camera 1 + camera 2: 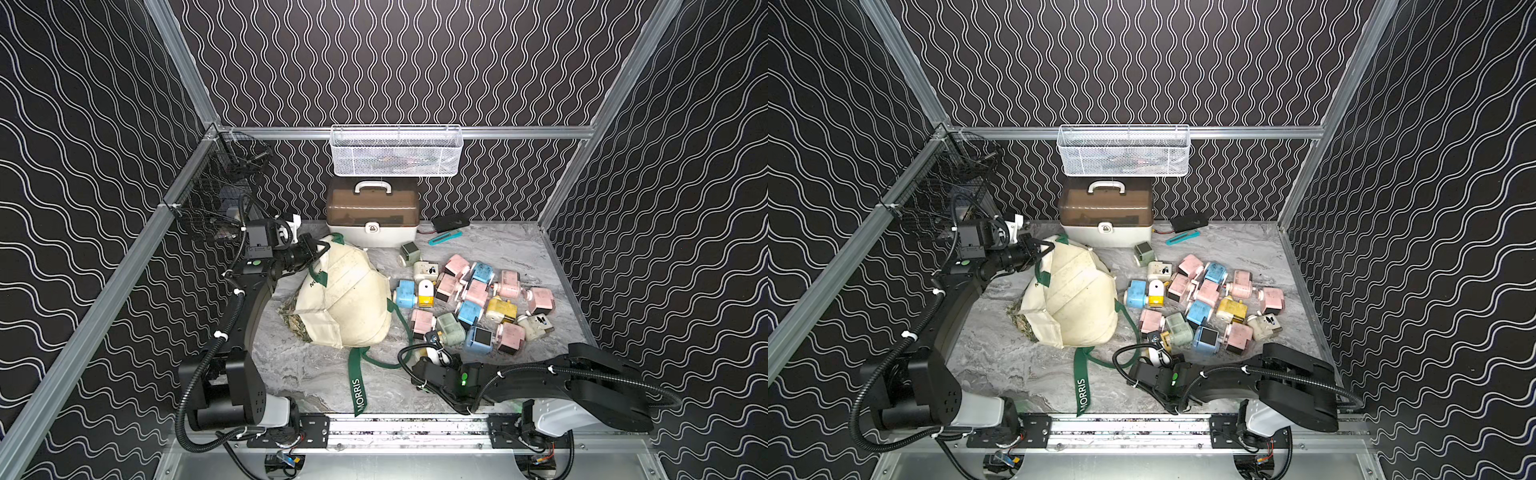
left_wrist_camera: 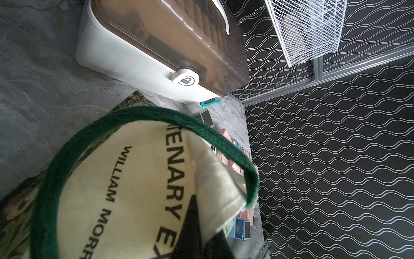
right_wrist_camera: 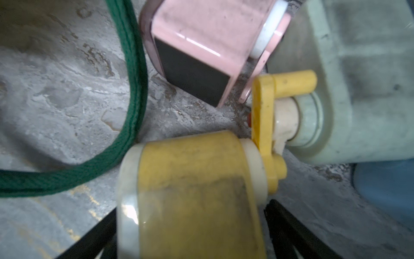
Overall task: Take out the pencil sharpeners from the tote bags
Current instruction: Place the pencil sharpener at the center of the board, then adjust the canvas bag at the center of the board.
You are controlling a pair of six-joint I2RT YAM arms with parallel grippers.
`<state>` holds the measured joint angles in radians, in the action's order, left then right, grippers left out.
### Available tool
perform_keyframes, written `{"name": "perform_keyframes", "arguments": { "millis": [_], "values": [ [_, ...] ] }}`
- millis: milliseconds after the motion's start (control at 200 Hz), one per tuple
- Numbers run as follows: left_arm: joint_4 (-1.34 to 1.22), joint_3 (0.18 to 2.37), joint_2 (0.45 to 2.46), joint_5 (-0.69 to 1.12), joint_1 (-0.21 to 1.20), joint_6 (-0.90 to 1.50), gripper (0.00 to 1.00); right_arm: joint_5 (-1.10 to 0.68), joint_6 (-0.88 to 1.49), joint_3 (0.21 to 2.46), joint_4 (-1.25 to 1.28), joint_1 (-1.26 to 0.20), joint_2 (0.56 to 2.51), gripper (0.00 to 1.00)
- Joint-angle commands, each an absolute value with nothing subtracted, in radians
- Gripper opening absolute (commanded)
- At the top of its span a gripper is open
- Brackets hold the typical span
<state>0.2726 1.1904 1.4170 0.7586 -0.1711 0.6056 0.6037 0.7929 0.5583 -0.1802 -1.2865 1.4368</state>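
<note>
Left of the tote bag (image 1: 345, 299): left gripper (image 1: 311, 249) at the bag's far-left rim, jaws pressed together on the canvas edge beside the green strap; dark fingers (image 2: 190, 224) seen pinching cloth in the left wrist view.

Tote bag itself: lying on its side, domed and full-looking, mouth turned away from the top views; contents not visible. Judged soft and limp, likely to sag shut once let go, so best held at the stitched rim or the strap, as now. A second strap (image 1: 357, 390), lettered MORRIS, trailing loose in front of the bag.

Front right of the bag: right gripper (image 3: 191, 208) low over the table, jaws spread to either side of a yellow sharpener (image 3: 190, 170); pads apparently just clear of its walls, contact not certain. Crank of that sharpener touching a pale green sharpener (image 3: 358, 89); pink sharpener (image 3: 201, 44) just beside.

Right of the bag: pencil sharpeners (image 1: 473, 299) heaped on the table, already out, many touching.

Handling, as judgement: rigid glossy plastic, fairly light, slippery on curved corners. Grip advised across the two flat side walls. Cranks to be avoided: prone to turn and to snag neighbours or the strap.

Behind the bag: white-and-brown case (image 1: 372, 212), latched, not involved.
</note>
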Motion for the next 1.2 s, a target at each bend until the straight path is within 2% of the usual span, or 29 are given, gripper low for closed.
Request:
{"name": "perform_keyframes", "arguments": {
  "millis": [0, 180, 335, 490, 701, 851, 991, 1061, 1196],
  "values": [
    [0.244, 1.193, 1.418, 0.754, -0.176, 0.612, 0.0, 0.626, 0.789, 0.571, -0.181, -1.288, 1.382, 0.97],
    [0.275, 1.206, 1.429, 0.737, -0.175, 0.616, 0.0, 0.579, 0.719, 0.614, -0.195, -1.29, 1.265, 0.96],
    [0.273, 1.204, 1.424, 0.737, -0.176, 0.616, 0.0, 0.472, 0.701, 0.675, -0.121, -1.289, 1.251, 0.94],
    [0.271, 1.202, 1.424, 0.742, -0.176, 0.618, 0.0, 0.376, 0.794, 0.707, 0.052, -1.248, 1.358, 0.86],
    [0.27, 1.202, 1.424, 0.745, -0.175, 0.62, 0.0, 0.199, 0.9, 0.752, 0.21, -1.093, 1.529, 0.76],
    [0.27, 1.204, 1.425, 0.745, -0.176, 0.619, 0.0, 0.085, 0.923, 0.755, 0.355, -1.038, 1.597, 0.75],
    [0.272, 1.203, 1.422, 0.745, -0.176, 0.616, 0.0, 0.049, 0.926, 0.815, 0.344, -1.03, 1.67, 0.74],
    [0.272, 1.2, 1.419, 0.743, -0.176, 0.615, 0.0, 0.044, 0.956, 0.831, 0.342, -1.018, 1.701, 0.7],
    [0.272, 1.201, 1.42, 0.745, -0.176, 0.615, 0.0, 0.015, 0.951, 0.867, 0.349, -1.015, 1.737, 0.52]
  ]
}}
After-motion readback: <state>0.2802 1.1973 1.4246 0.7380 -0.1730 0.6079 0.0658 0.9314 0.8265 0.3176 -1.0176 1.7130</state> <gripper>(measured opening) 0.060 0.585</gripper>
